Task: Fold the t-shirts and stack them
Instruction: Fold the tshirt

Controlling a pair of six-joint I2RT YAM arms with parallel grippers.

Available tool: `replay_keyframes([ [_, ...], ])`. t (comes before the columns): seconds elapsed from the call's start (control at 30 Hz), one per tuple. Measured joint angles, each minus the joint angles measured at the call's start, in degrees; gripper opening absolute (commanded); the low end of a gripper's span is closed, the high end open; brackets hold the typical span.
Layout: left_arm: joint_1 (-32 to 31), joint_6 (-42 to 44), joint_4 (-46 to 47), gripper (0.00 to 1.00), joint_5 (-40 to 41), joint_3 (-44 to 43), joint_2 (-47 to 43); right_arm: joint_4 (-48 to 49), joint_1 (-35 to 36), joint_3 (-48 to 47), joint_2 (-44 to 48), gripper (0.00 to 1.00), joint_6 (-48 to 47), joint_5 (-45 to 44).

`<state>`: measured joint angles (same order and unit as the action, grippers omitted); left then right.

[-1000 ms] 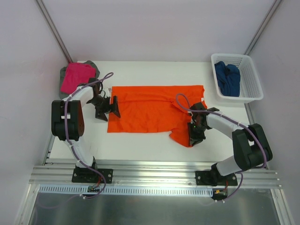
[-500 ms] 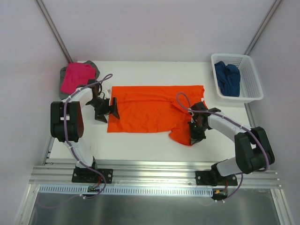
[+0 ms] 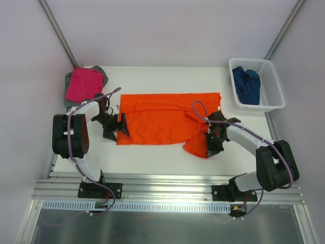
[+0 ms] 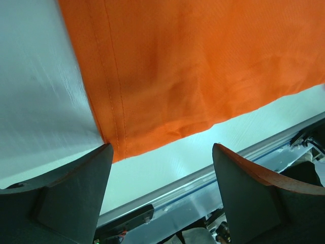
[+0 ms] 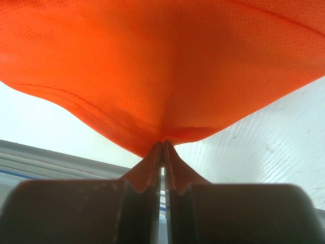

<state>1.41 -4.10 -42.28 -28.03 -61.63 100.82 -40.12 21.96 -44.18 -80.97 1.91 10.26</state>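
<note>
The grey t-shirt lies mostly hidden under the pink t-shirt.

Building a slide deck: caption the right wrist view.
Right fingers shut on an edge of the orange shirt over the white table.

We count four t-shirts: one orange t-shirt, one pink t-shirt, one grey t-shirt and one dark blue t-shirt. We also count one white basket, two arms, the left arm and the right arm, and one surface.
</note>
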Motion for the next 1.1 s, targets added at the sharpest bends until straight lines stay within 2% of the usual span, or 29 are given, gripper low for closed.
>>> replay_keyframes([
  [0.13, 0.2, -0.5, -0.1, 0.77, -0.4, 1.6, -3.1, 0.0, 0.0, 0.0, 0.0, 0.06, 0.0, 0.0],
  [0.5, 0.2, -1.5, 0.9, 0.77, -0.4, 6.8, -9.8, 0.0, 0.0, 0.0, 0.0, 0.06, 0.0, 0.0],
  [0.97, 2.6, -1.9, 1.4, 0.76, -0.8, 6.7, -6.4, 0.0, -0.1, 0.0, 0.0, 0.06, 0.0, 0.0],
  [1.1, 2.6, -2.1, 1.4, 0.70, -1.5, 6.5, -4.8, 0.0, -0.2, 0.0, 0.0, 0.06, 0.0, -0.2],
])
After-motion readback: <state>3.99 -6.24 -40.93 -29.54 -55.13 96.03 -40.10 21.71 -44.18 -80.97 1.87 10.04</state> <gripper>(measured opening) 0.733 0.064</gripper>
